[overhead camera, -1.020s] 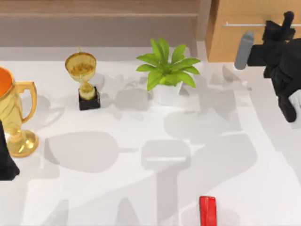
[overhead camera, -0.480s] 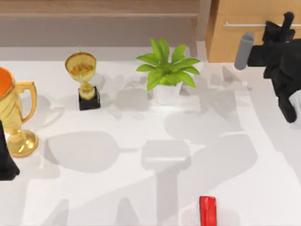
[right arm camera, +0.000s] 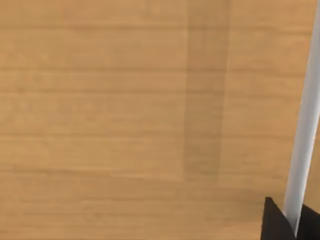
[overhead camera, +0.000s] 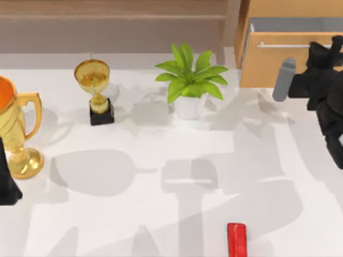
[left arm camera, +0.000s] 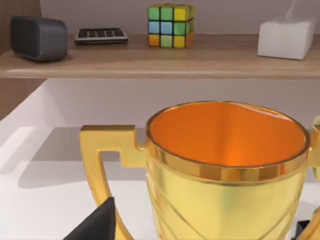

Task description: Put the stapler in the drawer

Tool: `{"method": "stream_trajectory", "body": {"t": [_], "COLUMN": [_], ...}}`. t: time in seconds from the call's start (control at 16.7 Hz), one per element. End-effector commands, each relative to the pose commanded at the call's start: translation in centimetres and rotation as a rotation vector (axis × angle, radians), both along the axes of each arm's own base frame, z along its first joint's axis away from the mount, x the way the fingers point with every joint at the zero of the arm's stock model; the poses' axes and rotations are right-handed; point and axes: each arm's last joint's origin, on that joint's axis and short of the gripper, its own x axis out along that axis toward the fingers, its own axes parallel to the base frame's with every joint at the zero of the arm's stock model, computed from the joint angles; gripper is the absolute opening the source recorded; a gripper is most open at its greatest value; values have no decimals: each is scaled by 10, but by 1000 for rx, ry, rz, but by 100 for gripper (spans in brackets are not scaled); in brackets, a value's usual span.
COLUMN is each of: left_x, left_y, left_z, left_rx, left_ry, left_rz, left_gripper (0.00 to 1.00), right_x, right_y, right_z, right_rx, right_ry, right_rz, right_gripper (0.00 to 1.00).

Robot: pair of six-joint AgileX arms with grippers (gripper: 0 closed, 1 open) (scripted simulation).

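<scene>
Your right gripper has its fingers clamped on the handle of the drawer, which is partly open. Pull straight out, square to the front. The stapler waits at the worktop's near edge; your left arm idles beside the large trophy.

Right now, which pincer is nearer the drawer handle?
Right. The right pincer is at the drawer's silver handle. The left pincer sits at the table's far left, beside the big gold trophy.
</scene>
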Motion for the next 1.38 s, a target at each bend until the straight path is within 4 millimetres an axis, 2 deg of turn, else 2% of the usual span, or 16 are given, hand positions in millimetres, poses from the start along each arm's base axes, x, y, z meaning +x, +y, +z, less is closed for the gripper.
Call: {"method": "stream_trajectory", "body": {"t": [0.12,0.48,0.6,0.78,0.9,1.26,1.38], "left_x": [0,0,0,0,0,0,0], "left_y": [0,0,0,0,0,0,0], "left_z": [0,0,0,0,0,0,0], "left_rx": [0,0,0,0,0,0,0], "left_ry": [0,0,0,0,0,0,0], "left_rz": [0,0,0,0,0,0,0], "left_gripper": [100,100,100,100,100,100,100], "right_x": [-8,-12,-25,-55,-68,-71,-81], "right_y": [1,2,2,-1,-2,-1,0], "right_z": [4,5,7,-2,2,3,4], "right_rx": [3,3,7,-4,1,3,10], "right_ry": [-16,-22,-37,11,-9,-16,-24], "right_rz": [1,3,-2,-4,-8,-6,-3], "right_gripper": [0,0,0,0,0,0,0]}}
